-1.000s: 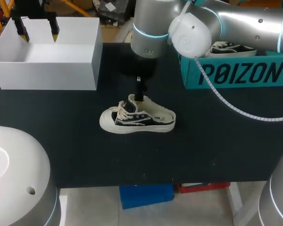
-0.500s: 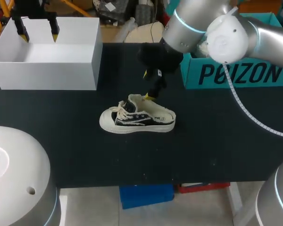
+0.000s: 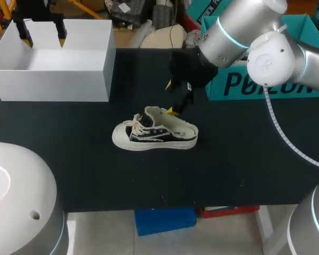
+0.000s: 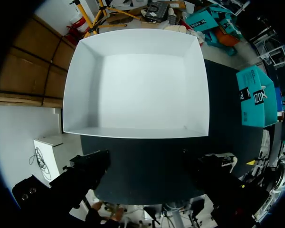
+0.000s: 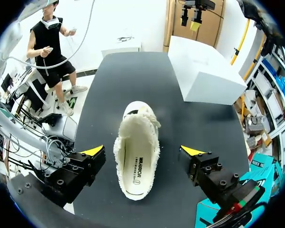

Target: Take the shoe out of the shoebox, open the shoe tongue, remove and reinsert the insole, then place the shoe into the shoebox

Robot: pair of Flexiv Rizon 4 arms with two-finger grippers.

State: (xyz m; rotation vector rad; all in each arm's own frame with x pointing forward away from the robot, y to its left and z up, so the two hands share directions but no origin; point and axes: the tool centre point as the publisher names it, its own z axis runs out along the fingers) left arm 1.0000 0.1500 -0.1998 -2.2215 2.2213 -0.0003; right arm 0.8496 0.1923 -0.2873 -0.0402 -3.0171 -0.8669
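A black-and-cream low sneaker (image 3: 155,133) stands upright on the black table (image 3: 85,159), toe to the left. Its cream insole (image 5: 135,168) lies inside the wide collar. My right gripper (image 3: 172,99) hovers just above and behind the heel, open. In the right wrist view the shoe (image 5: 137,142) lies below, between the spread yellow fingertips (image 5: 93,151), with a gap on each side. The teal shoebox (image 3: 279,85) stands at the back right, partly hidden by my right arm. My left gripper (image 3: 42,38) hangs open over the white box (image 3: 53,79), empty.
The white box (image 4: 137,80) at the back left is open-topped with nothing in it. Bare black table lies in front of the shoe and to its left and right. The teal shoebox (image 5: 213,211) is close beside my right wrist.
My right arm has lifted off the shoe's collar and swung back to the right, tilting, and its fingers have spread. The shoe and my left arm have not moved.
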